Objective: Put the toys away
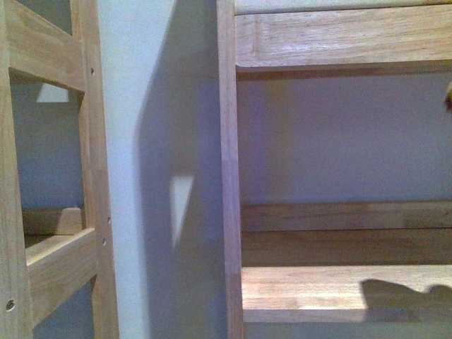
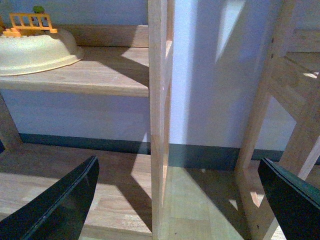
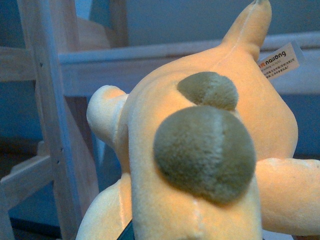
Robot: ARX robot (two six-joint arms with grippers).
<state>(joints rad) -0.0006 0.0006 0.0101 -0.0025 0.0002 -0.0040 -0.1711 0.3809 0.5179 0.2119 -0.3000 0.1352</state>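
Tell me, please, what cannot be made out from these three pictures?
- Right wrist view: the fuzzy orange-yellow plush animal fills the frame and hides the right gripper, so its grip cannot be judged.
- Same view: small print on the white label is too small to read.
- Left wrist view: the picture's edge cuts off the cream domed plastic toy on the wooden shelf.
- Front view: a dark speck at the edge is unidentifiable.

Two wooden shelf units (image 1: 229, 176) stood in the front view, one at frame left, one at frame right. The left wrist view held one cream bowl (image 2: 35, 52) and one orange toy fence (image 2: 31, 22). The right wrist view showed one orange-yellow plush animal (image 3: 150, 150), which bore two grey-brown round patches (image 3: 207, 90) and one printed tag (image 3: 279, 61).
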